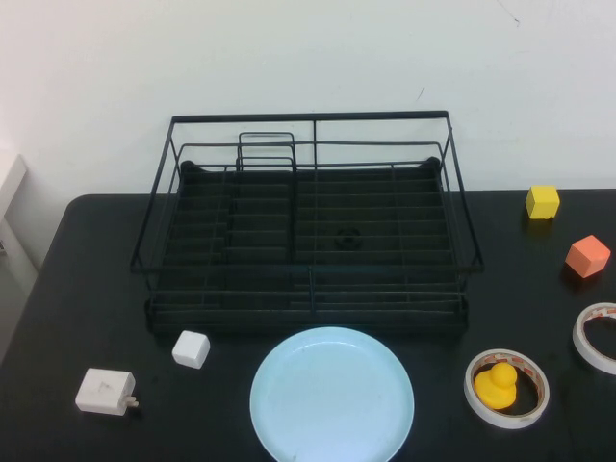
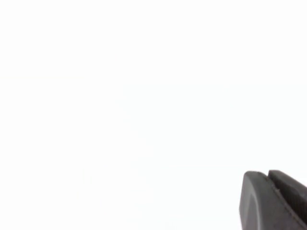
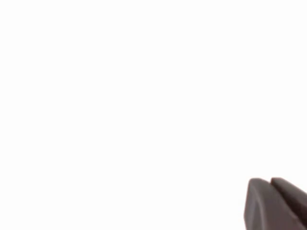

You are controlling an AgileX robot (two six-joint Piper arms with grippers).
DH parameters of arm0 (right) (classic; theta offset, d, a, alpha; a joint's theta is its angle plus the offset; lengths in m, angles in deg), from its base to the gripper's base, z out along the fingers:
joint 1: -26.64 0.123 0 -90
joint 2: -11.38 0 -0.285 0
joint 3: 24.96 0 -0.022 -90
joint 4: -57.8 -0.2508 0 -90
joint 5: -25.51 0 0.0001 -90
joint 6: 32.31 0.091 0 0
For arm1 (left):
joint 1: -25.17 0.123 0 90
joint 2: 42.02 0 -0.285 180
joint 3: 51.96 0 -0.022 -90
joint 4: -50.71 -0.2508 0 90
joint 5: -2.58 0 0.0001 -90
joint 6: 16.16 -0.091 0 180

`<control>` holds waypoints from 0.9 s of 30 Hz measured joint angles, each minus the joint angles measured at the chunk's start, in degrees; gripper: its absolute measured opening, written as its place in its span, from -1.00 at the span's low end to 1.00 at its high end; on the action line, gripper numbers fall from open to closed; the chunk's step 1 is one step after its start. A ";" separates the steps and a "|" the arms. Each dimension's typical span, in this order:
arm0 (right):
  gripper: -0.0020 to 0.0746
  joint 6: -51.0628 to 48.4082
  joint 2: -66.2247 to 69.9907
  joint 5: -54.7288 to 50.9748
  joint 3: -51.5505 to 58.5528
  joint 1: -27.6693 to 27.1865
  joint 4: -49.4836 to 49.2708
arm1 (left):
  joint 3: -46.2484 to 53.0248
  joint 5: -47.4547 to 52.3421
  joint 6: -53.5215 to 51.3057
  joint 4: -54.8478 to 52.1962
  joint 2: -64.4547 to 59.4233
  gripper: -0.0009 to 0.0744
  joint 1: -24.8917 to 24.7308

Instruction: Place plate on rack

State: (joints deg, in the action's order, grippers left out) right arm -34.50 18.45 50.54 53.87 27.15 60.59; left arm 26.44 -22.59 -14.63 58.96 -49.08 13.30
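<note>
The pale light-blue plate point(image 1: 332, 395) lies flat on the black table point(image 1: 87, 289) at the front centre. The black wire rack point(image 1: 313, 231) stands just behind it, with nothing on its dark tray base and small divider loops at its back left. Neither arm shows in the high view. In the left wrist view, my left gripper point(image 2: 266, 173) shows only as two dark fingers pressed together against plain white. In the right wrist view, my right gripper point(image 3: 269, 180) looks the same, shut and empty. Neither wrist view shows the plate or the rack.
A white block point(image 1: 191, 348) and a white box point(image 1: 106, 392) lie front left. A tape ring point(image 1: 506, 388) with a yellow duck point(image 1: 498, 384) inside is front right. Another tape ring point(image 1: 597, 337), an orange cube point(image 1: 587, 256) and a yellow cube point(image 1: 542, 201) are at the right.
</note>
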 joint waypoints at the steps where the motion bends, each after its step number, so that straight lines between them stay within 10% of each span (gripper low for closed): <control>1: -0.95 0.00 0.00 4.29 0.00 0.00 0.00 | 0.00 -3.08 0.00 0.00 0.00 -0.98 0.00; 9: -0.95 -0.48 0.00 23.80 0.00 0.00 -1.40 | 0.00 -16.49 0.00 0.00 0.13 -0.98 0.00; 19: -0.95 -0.48 0.00 16.09 -1.65 0.00 -5.24 | 0.00 -19.06 9.31 -1.70 0.13 -0.98 0.00; 27: -0.95 -0.48 3.96 -22.79 -21.17 0.00 -5.33 | -14.67 20.77 21.41 -4.77 -0.85 -0.98 0.00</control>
State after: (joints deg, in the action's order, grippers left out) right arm -34.98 22.41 27.74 32.70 27.15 55.27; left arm 11.77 -1.83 6.78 54.20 -49.92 13.30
